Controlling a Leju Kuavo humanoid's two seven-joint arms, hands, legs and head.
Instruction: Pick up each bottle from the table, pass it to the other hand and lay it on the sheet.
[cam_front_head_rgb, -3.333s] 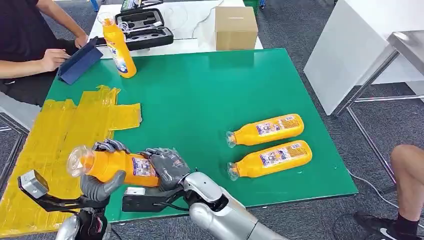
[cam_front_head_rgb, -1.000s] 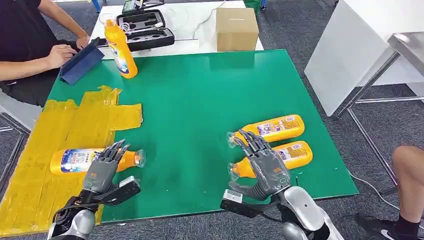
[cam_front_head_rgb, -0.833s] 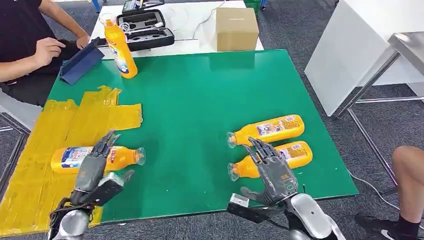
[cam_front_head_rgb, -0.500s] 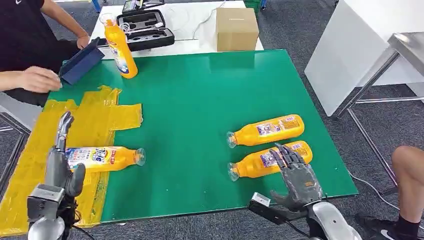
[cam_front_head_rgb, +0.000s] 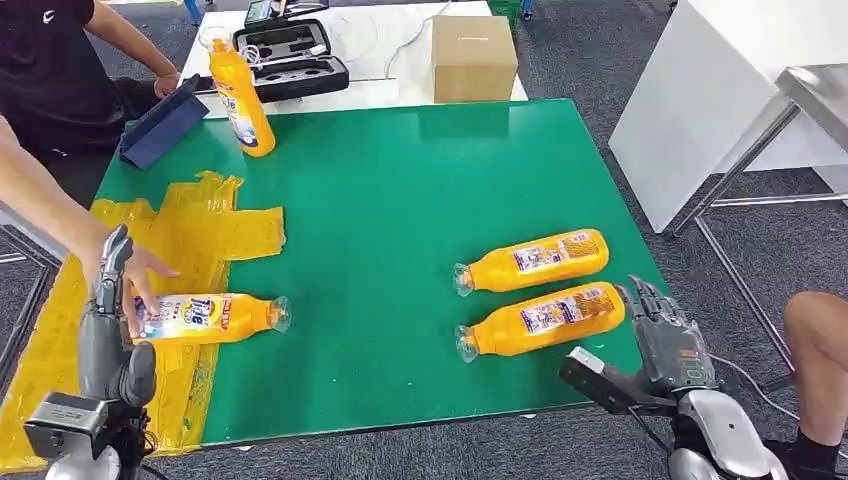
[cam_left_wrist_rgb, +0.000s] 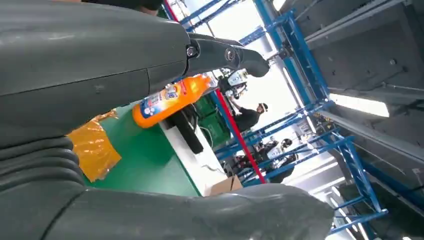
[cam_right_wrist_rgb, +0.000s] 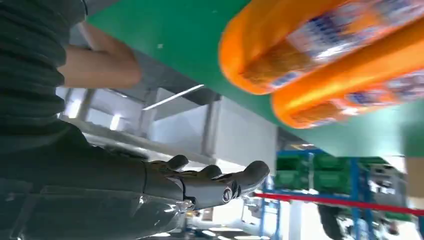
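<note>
An orange bottle (cam_front_head_rgb: 205, 317) lies on its side across the edge of the yellow sheet (cam_front_head_rgb: 120, 265), and a person's hand (cam_front_head_rgb: 135, 278) touches its base end. My left hand (cam_front_head_rgb: 108, 320) is raised beside it, fingers straight, holding nothing. Two more orange bottles (cam_front_head_rgb: 530, 259) (cam_front_head_rgb: 542, 319) lie side by side on the green table (cam_front_head_rgb: 400, 200) at the right, also close up in the right wrist view (cam_right_wrist_rgb: 320, 35). My right hand (cam_front_head_rgb: 668, 335) hangs open just off the table's right front corner. A fourth bottle (cam_front_head_rgb: 238, 92) stands upright at the back left.
A person sits at the back left by a blue tablet case (cam_front_head_rgb: 160, 125). A black case (cam_front_head_rgb: 288, 58) and a cardboard box (cam_front_head_rgb: 472, 55) rest on the white table behind. Another person's knee (cam_front_head_rgb: 815, 330) is at the right edge.
My left hand let go of the bottle on the sheet and lifted back leftward. My right hand withdrew from over the two bottles to beyond the table's corner. A person's hand reached onto the laid bottle.
</note>
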